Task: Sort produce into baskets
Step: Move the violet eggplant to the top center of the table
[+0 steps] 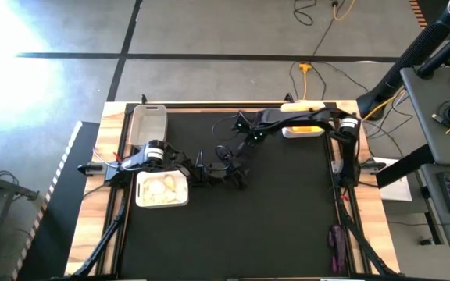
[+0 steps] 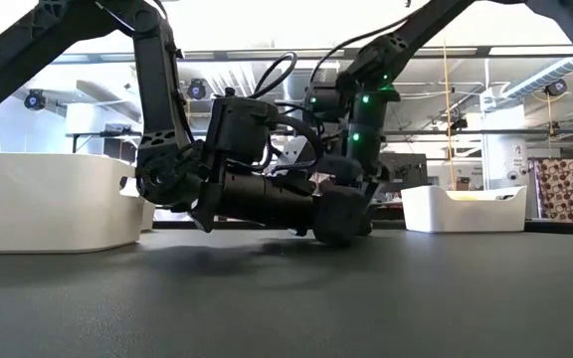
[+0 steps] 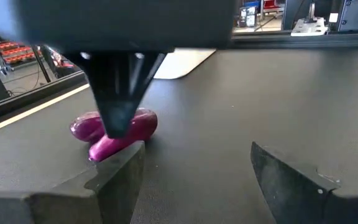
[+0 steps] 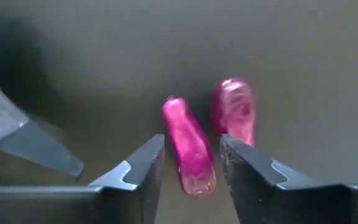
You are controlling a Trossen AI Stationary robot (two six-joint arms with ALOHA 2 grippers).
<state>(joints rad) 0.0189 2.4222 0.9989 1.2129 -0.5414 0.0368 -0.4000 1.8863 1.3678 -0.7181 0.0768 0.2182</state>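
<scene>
Eggplants (two purple ones) lie on the black surface beside the white basket, one between the right pincer's narrow fingers, left pincer wide nearby.

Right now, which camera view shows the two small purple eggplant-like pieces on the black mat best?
The right wrist view: both small purple eggplant-like pieces lie close, one between the right hand fingers. The left wrist view shows them partly behind a dark finger. The high and low views hide them behind the arms.
</scene>
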